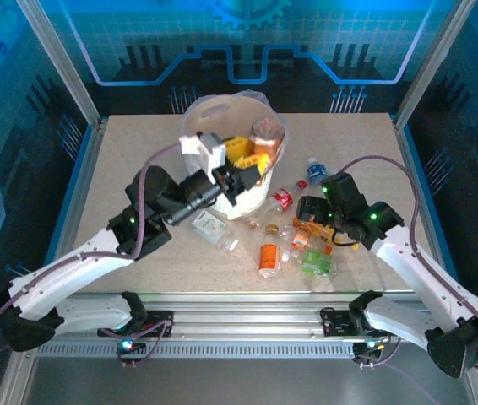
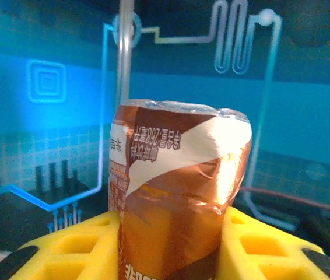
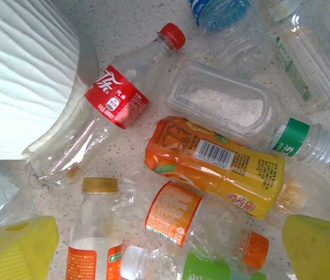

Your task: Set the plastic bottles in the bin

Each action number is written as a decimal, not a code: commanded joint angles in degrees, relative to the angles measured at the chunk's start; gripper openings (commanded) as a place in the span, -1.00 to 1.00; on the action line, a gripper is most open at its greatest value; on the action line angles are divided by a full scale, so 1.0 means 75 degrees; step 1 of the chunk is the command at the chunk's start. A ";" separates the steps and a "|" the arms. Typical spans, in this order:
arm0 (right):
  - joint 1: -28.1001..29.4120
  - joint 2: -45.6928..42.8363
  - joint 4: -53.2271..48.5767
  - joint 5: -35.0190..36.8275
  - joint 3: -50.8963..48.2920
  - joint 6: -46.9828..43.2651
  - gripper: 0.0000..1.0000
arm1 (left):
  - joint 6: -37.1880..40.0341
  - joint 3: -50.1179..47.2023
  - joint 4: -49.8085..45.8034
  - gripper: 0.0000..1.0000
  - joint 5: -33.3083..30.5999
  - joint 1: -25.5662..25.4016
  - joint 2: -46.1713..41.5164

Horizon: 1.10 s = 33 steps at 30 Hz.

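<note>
We squeeze a brown bottle (image 2: 176, 186) tight in our left hand (image 2: 168, 251), up over the bin (image 1: 195, 114), so it can drop in. Our right hand (image 3: 168, 251) is wide open over the bottles (image 3: 211, 166) on the table (image 1: 138, 143), ready to grab.

— What's underneath?
— A speckled beige tabletop (image 1: 138, 152), with a ribbed metal rail (image 1: 239, 312) along its near edge.
— And behind?
— A blue wall panel (image 1: 323, 42) with circuit-like lines; perhaps a gear at the top.
</note>
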 commanded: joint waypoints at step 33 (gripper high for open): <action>0.4305 0.2229 -0.0805 0.0269 0.0386 0.2702 0.75 | -0.1678 0.2202 -0.4117 -0.02 -0.1694 0.3282 0.3442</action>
